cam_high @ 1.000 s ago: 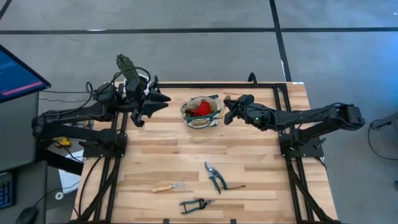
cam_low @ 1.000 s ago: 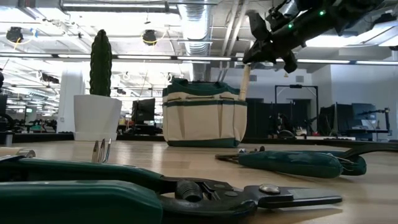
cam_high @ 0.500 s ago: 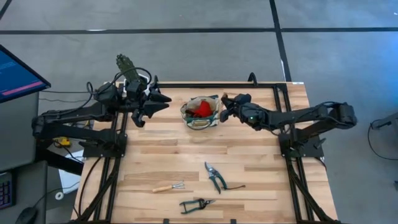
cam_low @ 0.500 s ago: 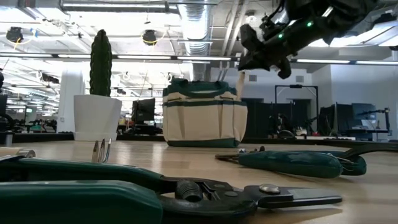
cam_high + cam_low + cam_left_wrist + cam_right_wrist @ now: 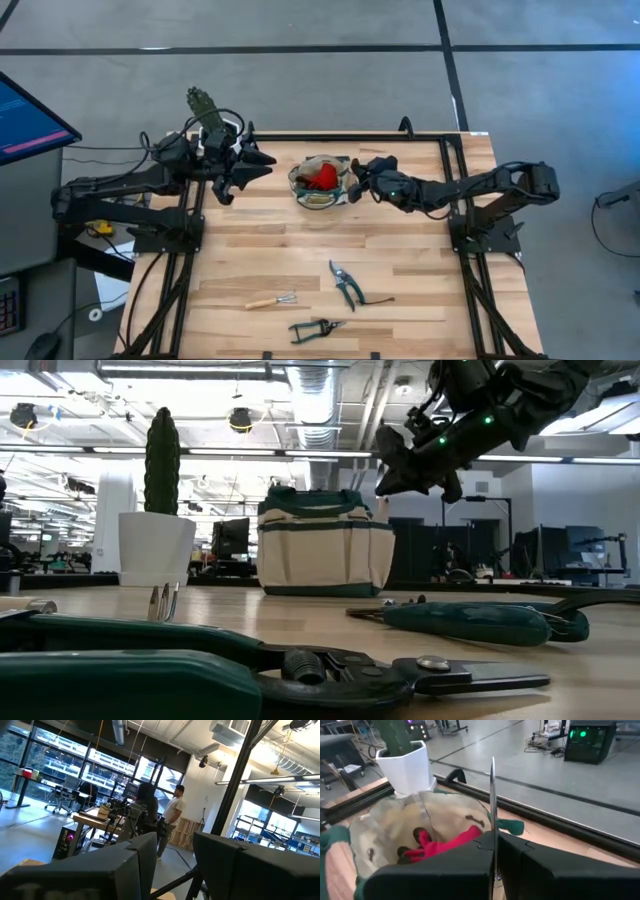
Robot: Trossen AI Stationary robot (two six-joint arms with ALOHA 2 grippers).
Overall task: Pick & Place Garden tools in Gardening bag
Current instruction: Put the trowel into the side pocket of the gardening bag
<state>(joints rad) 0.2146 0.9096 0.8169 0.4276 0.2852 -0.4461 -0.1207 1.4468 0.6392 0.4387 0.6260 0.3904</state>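
Moved leftward: my right pincer [image 5: 352, 180], now at the gardening bag's [image 5: 322, 182] rim, clamped on a trowel [image 5: 492, 795]. My left pincer [image 5: 262, 160] waits part-open, empty. Shears [image 5: 344, 282] lie on the desk [image 5: 400, 260].

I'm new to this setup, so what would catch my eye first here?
The right gripper, shut on a thin trowel, hangs over the open bag at the table's far edge, with something red inside. Two shears and a small rake lie at the near edge. The left gripper waits beside the cactus pot.
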